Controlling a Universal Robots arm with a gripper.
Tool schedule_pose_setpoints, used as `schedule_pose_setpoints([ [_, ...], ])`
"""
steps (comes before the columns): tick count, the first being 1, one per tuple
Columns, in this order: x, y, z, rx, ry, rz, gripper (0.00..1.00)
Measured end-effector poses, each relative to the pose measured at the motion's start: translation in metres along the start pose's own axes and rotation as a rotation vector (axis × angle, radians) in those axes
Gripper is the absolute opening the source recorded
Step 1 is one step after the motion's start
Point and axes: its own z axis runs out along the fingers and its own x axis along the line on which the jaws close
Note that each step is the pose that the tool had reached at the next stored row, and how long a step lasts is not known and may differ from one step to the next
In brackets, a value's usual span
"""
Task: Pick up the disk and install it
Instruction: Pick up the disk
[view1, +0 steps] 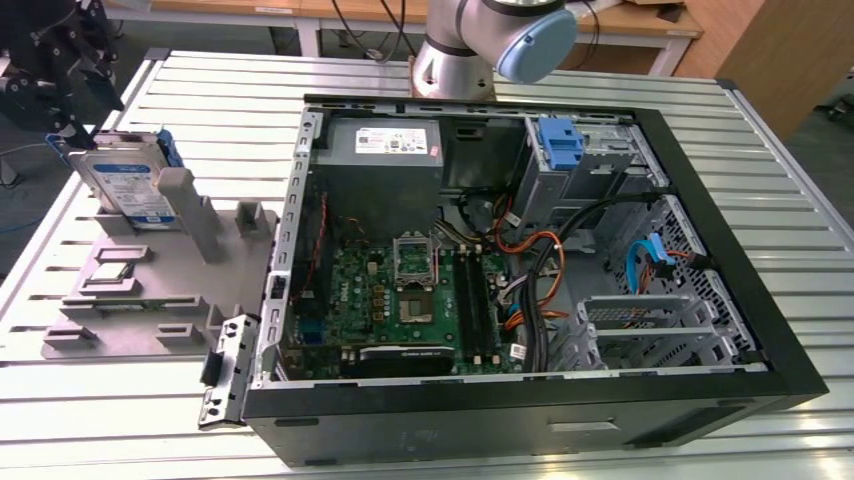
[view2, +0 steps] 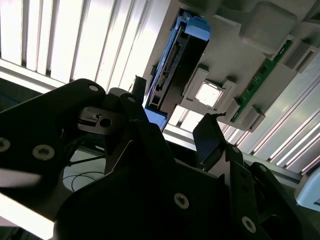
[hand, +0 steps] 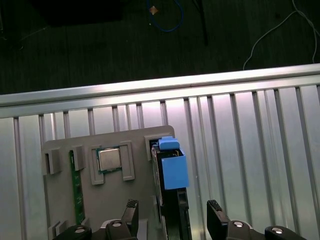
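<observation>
— Where is the disk (view1: 127, 185) now?

— It stands on its edge in a slot of the grey holder (view1: 187, 300), at the exterior view's left, well apart from the open computer case (view1: 534, 430). The holder lies on the slatted metal counter (view1: 107, 410). The blue side rail (hand: 172, 167) of the disk faces up toward the wrist.

— And the gripper (hand: 172, 209)?

— It is open and holds nothing. In the first wrist view its two fingers (hand: 131, 211) stand on either side of the disk's upper edge, with a gap on each side. I cannot tell if they are low enough to catch the body of the disk.

— What can go wrong from here?

— I think three things. If the jaws close off-centre, one finger touches first and pushes the disk sideways in its slot, so it tilts or jams. If they catch only the blue plastic rail, it may flex and the disk may slip. And a lift that is not straight can drag the holder, because I see nothing that fixes it to the counter. The processor chip (hand: 108, 159) and the memory stick (hand: 76, 185) beside the disk could then shake out of their places.
</observation>
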Motion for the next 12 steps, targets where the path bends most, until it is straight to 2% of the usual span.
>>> schedule_pose_setpoints([
  [12, 0.0008, -0.0006, 0.0129, 0.0, -0.0001, 0.0, 0.65],
])
